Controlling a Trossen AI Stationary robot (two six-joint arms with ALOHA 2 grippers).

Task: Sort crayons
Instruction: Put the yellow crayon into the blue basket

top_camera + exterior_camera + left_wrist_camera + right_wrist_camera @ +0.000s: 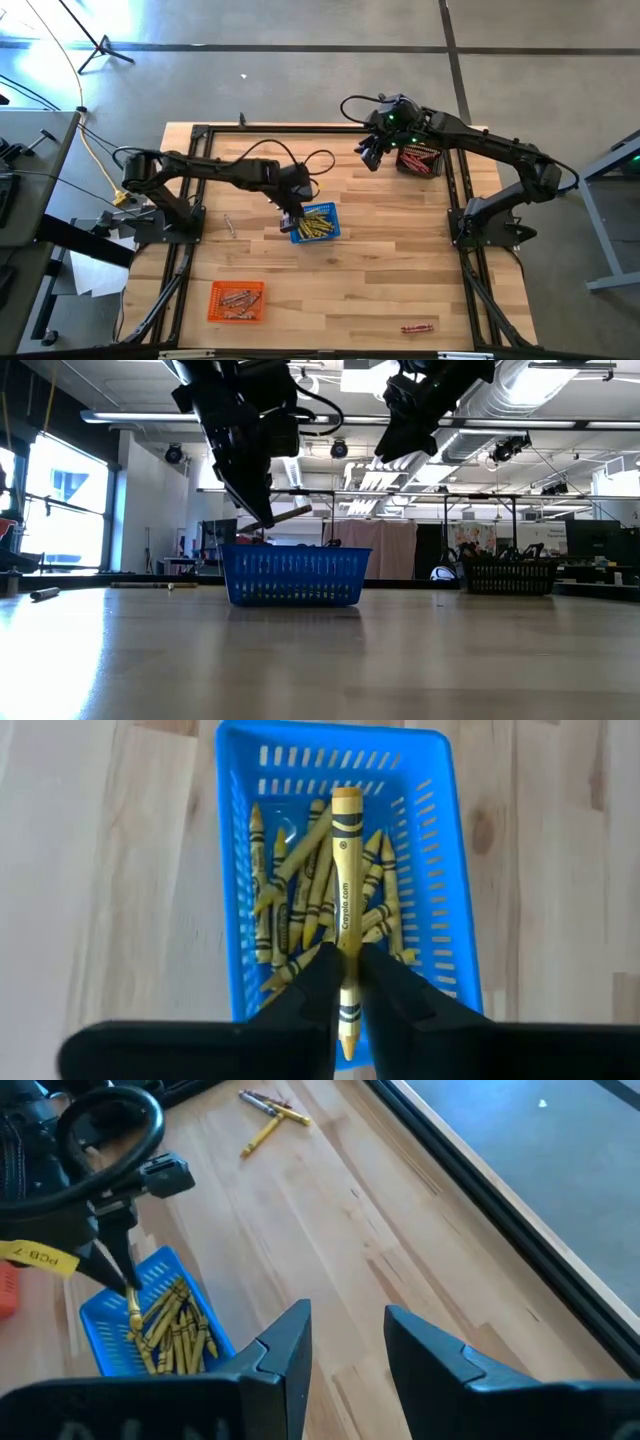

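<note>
One big wood-plank table point(380, 290) w/ black frame rails, on grey concrete floor; low view shows workshop room behind w/ ceiling ducts, windows at one side. Left arm reaches to table centre, right arm raised over far-right area, apart from the rest. Blue basket point(316, 224) mid-table, full of yellow crayons point(300, 890). Dark basket point(419, 160) at far right edge, just beside right gripper point(372, 152), reddish crayons inside. Orange basket point(236, 301) near front-left, pinkish crayons in it. Left gripper point(347, 972) hangs right over blue basket's near end, fingers pinching one yellow crayon point(346, 890), held above the pile, tip pointing along basket length; in low view it sticks out tilted above basket rim. Right gripper fingers spread, nothing between them per its wrist view. Loose bits: red crayon point(418, 327) near front-right table edge, small pale crayon point(229, 224) left of blue basket, few loose crayons point(272, 1115) on the wood well apart from blue basket in right wrist view. Nothing blocks the blue basket but left gripper itself.
</note>
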